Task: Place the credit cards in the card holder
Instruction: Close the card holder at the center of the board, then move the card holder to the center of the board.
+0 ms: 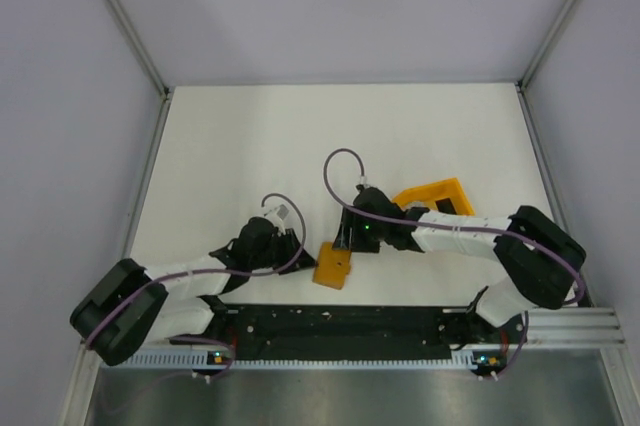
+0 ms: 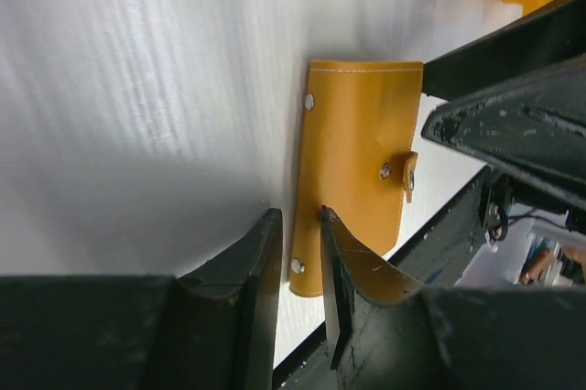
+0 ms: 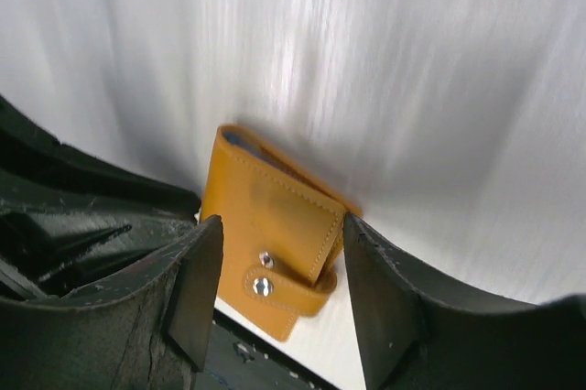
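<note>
L arm [image 1: 190,277] jaws narrowly apart; R arm [image 1: 452,232] jaws wide

This looks like a robotics lab test cell. A left arm [image 1: 180,281] and a right arm [image 1: 460,231] are bolted by an aluminium rail [image 1: 590,326] at the near edge of a white worktop [image 1: 300,136]. Plain pale panels [image 1: 60,96] on metal frame posts [image 1: 125,21] box it in, and a purple cable [image 1: 343,151] loops loose.
</note>
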